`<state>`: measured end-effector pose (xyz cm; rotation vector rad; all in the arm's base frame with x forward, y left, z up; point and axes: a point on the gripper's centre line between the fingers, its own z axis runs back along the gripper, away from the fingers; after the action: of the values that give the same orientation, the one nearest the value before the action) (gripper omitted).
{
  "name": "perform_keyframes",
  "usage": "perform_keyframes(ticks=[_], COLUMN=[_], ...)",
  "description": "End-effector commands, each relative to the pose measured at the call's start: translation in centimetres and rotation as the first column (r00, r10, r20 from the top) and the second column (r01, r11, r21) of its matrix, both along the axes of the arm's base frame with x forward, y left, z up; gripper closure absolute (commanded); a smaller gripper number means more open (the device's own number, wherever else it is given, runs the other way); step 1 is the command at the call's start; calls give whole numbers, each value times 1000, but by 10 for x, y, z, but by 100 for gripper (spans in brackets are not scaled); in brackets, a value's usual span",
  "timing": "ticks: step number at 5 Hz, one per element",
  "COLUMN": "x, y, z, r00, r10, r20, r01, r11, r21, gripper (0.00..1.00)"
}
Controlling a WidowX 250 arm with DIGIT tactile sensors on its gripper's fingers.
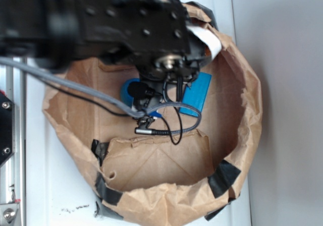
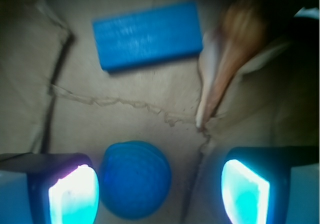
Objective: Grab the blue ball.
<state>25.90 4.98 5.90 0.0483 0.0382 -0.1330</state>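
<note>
Lowered into a brown paper bag (image 1: 237,135) with rolled rim and black tape patches, standing on a white bench (image 1: 55,195). Black tool (image 2: 160,186) spread apart, clamped on nothing, its two glowing cyan fingers (image 2: 72,194) at either lower corner of the wrist view. Small teal-blue ball with a finely ribbed surface (image 2: 135,179) lying on the bag floor between the fingers, just beside the left-hand one in that view, well apart from the other. Farther off, flat blue rectangular block (image 2: 147,35); beside it, tan and white conch-like shell (image 2: 222,59), blurred.
</note>
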Motion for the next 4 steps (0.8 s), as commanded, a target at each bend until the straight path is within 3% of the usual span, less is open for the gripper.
perform_keyframes(ticks=[1, 2, 4], x=[17, 19, 21], y=[-18, -16, -4], z=[-19, -22, -5], r00=[1000, 999, 999], r10=[-20, -22, -16], r20=[-23, -43, 43], r01=[20, 23, 15], r11=[1000, 999, 1000], r21=[20, 35, 28], gripper=[0, 100, 100])
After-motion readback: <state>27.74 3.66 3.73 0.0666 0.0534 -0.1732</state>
